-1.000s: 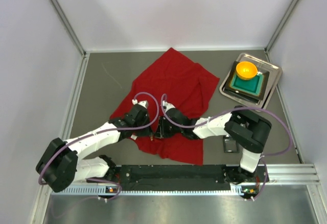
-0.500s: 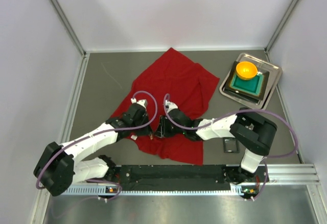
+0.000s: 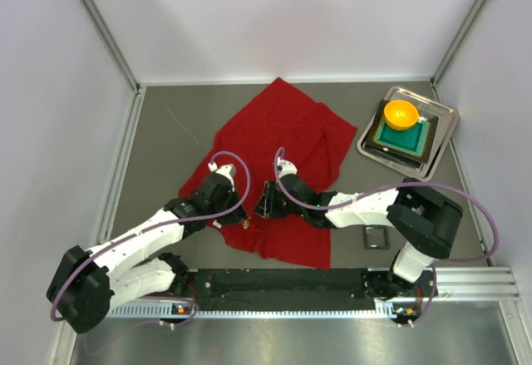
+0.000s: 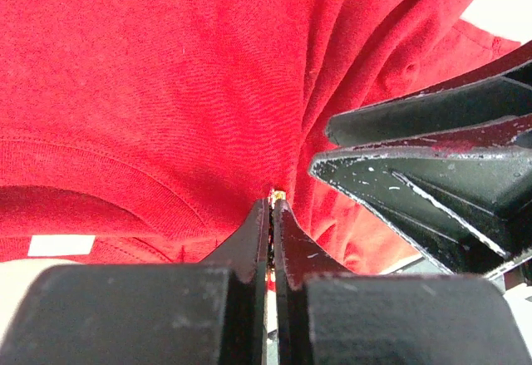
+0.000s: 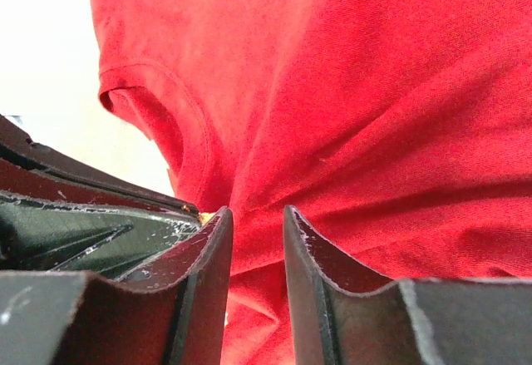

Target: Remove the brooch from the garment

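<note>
The red garment (image 3: 291, 132) lies spread on the grey table. In the left wrist view it fills the frame (image 4: 166, 74), and my left gripper (image 4: 272, 204) is shut with a tiny pale gold bit of the brooch (image 4: 278, 192) pinched at its tips. From above, the left gripper (image 3: 242, 217) sits at the garment's near part, with the brooch (image 3: 246, 224) a small speck there. My right gripper (image 3: 264, 209) is close beside it, tips nearly touching. In the right wrist view the right gripper (image 5: 256, 215) is open over the garment (image 5: 349, 91).
A white fabric tag (image 4: 61, 245) lies on the collar at lower left. A metal tray (image 3: 443, 120) with a green box and an orange bowl (image 3: 401, 114) stands at the right. A small black frame (image 3: 376, 237) lies near the right arm's base.
The left gripper has drawn slightly back toward the lower left. The right arm has drawn a little back to the right. Both stay over the cloth.
</note>
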Controlling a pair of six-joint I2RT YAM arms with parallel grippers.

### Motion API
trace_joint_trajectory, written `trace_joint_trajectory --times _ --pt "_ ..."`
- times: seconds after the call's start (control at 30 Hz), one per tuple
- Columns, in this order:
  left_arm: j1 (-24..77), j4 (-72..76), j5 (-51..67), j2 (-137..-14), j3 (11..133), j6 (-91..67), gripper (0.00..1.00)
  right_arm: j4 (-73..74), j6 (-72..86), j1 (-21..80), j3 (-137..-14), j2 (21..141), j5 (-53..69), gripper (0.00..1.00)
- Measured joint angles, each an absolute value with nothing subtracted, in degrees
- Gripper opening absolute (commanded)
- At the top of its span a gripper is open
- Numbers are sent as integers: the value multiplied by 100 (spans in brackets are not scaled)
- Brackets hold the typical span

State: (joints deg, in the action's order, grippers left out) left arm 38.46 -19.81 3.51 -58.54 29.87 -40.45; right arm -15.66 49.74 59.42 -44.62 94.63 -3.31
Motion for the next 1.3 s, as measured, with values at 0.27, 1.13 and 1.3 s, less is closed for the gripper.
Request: trace_joint_trajectory --times 0.27,1.13,1.3 --pt "3846 -1935 10 -5621 2956 -4032 0 -1507 5050 5942 -4469 9463 -196 41" --pt "3605 -4416 -370 -6042 4563 -4134 0 -353 7168 5833 -3225 8350 -1476 40" --pt "3577 -3903 25 -5614 4563 -4187 0 -84 6294 5833 -3177 8047 -1450 55"
